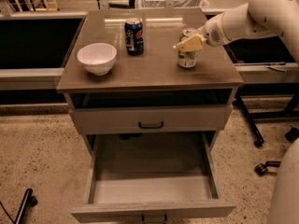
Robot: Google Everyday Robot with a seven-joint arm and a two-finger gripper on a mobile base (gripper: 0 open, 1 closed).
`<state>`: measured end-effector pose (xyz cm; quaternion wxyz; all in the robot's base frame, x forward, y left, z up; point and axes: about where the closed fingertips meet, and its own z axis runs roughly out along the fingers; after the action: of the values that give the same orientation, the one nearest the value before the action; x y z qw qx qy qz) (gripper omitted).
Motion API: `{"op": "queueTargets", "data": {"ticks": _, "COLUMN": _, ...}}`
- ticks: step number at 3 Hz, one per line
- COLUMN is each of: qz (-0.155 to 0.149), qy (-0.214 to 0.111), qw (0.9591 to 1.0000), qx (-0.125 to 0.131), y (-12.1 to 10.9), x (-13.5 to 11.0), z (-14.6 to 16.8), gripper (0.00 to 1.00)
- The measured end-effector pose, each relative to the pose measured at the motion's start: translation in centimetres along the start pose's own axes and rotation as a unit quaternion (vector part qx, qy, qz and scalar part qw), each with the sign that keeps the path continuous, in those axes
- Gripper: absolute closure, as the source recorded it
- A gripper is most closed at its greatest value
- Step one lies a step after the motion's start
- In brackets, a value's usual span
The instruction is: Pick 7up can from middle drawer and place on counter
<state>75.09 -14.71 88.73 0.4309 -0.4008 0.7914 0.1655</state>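
The 7up can [187,57] stands upright on the right side of the counter [154,71]. My gripper [189,43] reaches in from the right on a white arm, and its pale yellow fingers [190,44] open around the can's upper part. The can's base looks to be resting on the counter top. The middle drawer [154,210] is pulled fully out below, and its grey floor is bare.
A white bowl [96,57] sits at the counter's left and a dark blue can [134,35] at the back middle. A closed drawer front with a black handle [151,124] lies above the open drawer. Chair wheels [261,167] stand on the floor to the right.
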Motion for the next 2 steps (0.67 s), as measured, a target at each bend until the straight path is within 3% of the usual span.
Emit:
{"op": "queueTargets", "data": {"ticks": 1, "qz": 0.000, "qy": 0.000, "qw": 1.0000, "qx": 0.000, "y": 0.0, "x": 0.0, "z": 0.0, "gripper": 0.11}}
{"op": "queueTargets", "data": {"ticks": 2, "qz": -0.041, "qy": -0.025, "qw": 0.9983, "qx": -0.033, "y": 1.9, "x": -1.1, "z": -0.8, "gripper": 0.00}}
